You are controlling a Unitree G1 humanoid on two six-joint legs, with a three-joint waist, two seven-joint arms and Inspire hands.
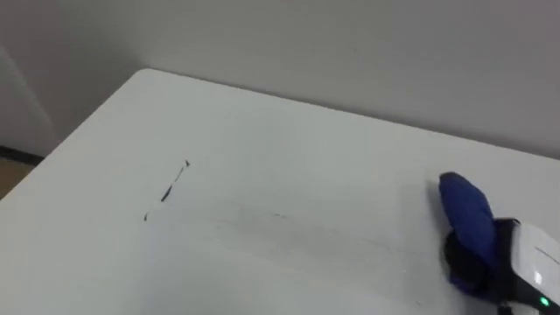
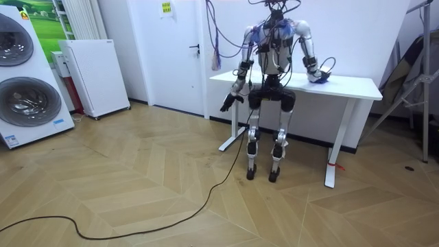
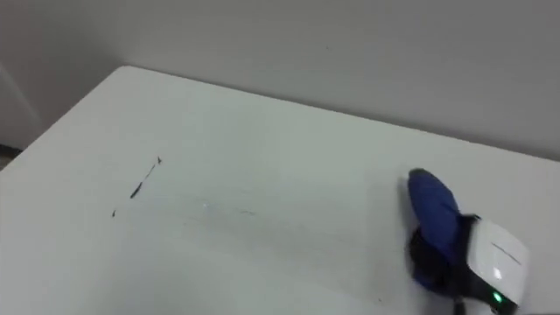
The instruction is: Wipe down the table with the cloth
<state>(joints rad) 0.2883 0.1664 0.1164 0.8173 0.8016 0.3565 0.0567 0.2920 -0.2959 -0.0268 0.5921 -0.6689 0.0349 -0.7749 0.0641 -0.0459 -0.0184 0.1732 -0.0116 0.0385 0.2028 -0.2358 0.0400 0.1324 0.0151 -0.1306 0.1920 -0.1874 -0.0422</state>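
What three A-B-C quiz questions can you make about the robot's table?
1. Where is the cloth?
A. on the floor
B. on the right side of the table
C. on a chair

2. What colour is the cloth?
A. blue
B. red
C. yellow

3. How does the table look?
A. spotless
B. covered in water
C. dark marks on its left part

Answers:
1 B: the right hand holds it there on the table top.
2 A: it is plainly blue against the white top.
3 C: thin dark marks lie on the left part.
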